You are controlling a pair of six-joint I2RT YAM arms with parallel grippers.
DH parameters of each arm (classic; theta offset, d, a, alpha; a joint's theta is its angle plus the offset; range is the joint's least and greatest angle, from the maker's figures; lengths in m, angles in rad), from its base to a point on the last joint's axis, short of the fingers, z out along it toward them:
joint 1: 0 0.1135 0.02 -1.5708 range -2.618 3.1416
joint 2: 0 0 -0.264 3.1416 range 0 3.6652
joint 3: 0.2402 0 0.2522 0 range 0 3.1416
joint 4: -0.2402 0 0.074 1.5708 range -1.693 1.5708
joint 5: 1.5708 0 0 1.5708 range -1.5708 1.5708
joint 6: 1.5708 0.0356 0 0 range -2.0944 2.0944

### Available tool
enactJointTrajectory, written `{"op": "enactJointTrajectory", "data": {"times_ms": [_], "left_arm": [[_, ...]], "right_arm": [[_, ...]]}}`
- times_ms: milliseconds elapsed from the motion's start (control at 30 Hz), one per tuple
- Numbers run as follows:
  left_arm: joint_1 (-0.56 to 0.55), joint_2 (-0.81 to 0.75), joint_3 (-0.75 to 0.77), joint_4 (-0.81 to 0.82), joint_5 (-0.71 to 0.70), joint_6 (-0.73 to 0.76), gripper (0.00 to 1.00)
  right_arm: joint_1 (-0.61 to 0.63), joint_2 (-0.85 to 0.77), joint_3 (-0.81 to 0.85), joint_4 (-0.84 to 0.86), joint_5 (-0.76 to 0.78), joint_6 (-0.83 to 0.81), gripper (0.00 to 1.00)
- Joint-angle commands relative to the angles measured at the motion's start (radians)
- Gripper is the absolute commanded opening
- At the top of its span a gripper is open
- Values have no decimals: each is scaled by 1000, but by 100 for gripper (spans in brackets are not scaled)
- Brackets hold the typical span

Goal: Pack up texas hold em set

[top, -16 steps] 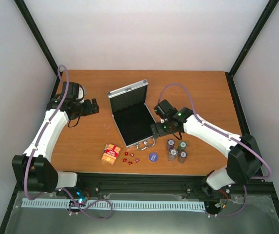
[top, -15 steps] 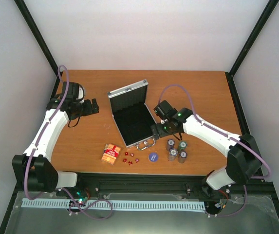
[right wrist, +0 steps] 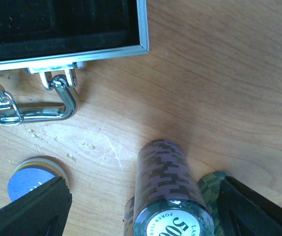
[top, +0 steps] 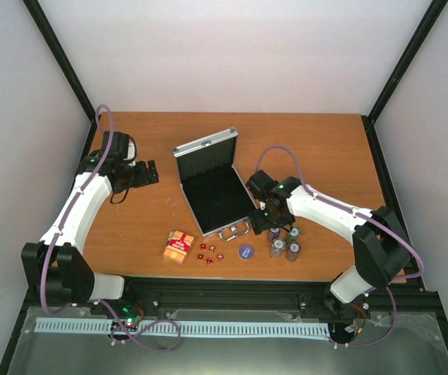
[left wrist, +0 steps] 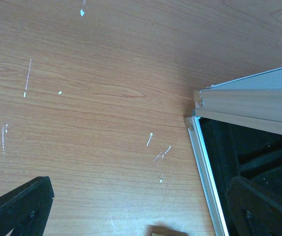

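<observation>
The silver case [top: 214,195] lies open mid-table, lid [top: 206,147] raised, black lining empty. Its handle [right wrist: 57,105] faces the near edge. Several chip stacks [top: 284,248] stand right of the handle. My right gripper [top: 275,223] is open and low over them; in the right wrist view the gripper [right wrist: 145,211] has a purple stack [right wrist: 172,187] between its spread fingers, with a green stack [right wrist: 214,191] beside it. The blue-purple disc [top: 246,251], tiny red dice [top: 210,254] and red-orange card box [top: 179,246] lie near the front edge. My left gripper [top: 150,172] is open and empty, left of the case.
The left wrist view shows bare wood and the case's hinge corner [left wrist: 200,105]. The blue-purple disc [right wrist: 30,179] lies just beside my right gripper's left finger [right wrist: 32,211]. Black frame posts stand at the table's back corners.
My right gripper has moved toward the near edge, from the case's right side to over the chip stacks. The left arm has not moved.
</observation>
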Motion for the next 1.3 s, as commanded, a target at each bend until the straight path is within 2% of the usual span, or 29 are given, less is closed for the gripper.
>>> {"op": "enactJointTrajectory", "data": {"times_ms": [0, 233, 400, 600, 933, 1067, 1267], "left_arm": [[-6, 4, 35, -16, -16, 9, 100], [-6, -1, 34, -16, -10, 3, 100], [-6, -12, 26, -19, -12, -3, 100], [-5, -27, 16, -21, -9, -6, 100], [-5, -46, -5, -29, -19, -11, 100], [-5, -46, -10, -27, -11, -11, 100], [-6, -52, -11, -25, -2, -7, 100]], "right_arm": [[0, 12, -22, -32, -1, 9, 82], [-12, 32, -68, -7, 25, 17, 83], [-25, 44, -78, 22, 32, 15, 80], [-31, 65, -80, 50, 33, 7, 66], [-32, 51, -23, -17, 56, 26, 19], [-32, 31, 99, -99, 82, 34, 9], [-41, 5, 278, -108, 110, 48, 8]]}}
